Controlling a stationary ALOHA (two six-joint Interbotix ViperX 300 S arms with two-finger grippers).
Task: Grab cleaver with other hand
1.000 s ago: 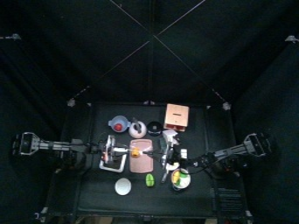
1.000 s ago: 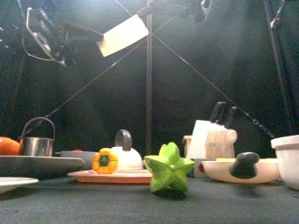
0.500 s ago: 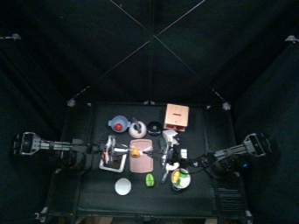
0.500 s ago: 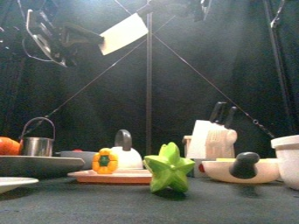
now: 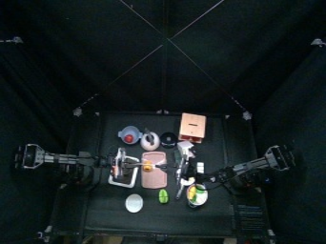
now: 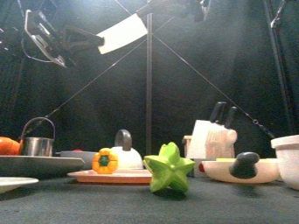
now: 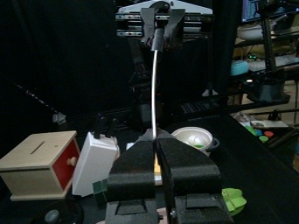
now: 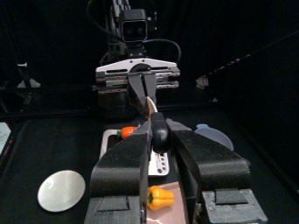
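Cleaver [image 6: 124, 33] aloft, blade toward left arm

From my left wrist camera I see my left gripper [image 7: 160, 160] pinching the cleaver [image 7: 156, 96] edge-on between nearly closed jaws, the right gripper [image 7: 162, 24] at its far end, a pale box [image 7: 44, 161] and white bowl [image 7: 193, 138] below.

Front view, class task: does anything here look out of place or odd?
The cleaver hangs tilted high above the table, not lying on it. The left gripper is shut on its thin blade, with the right gripper at its handle end.
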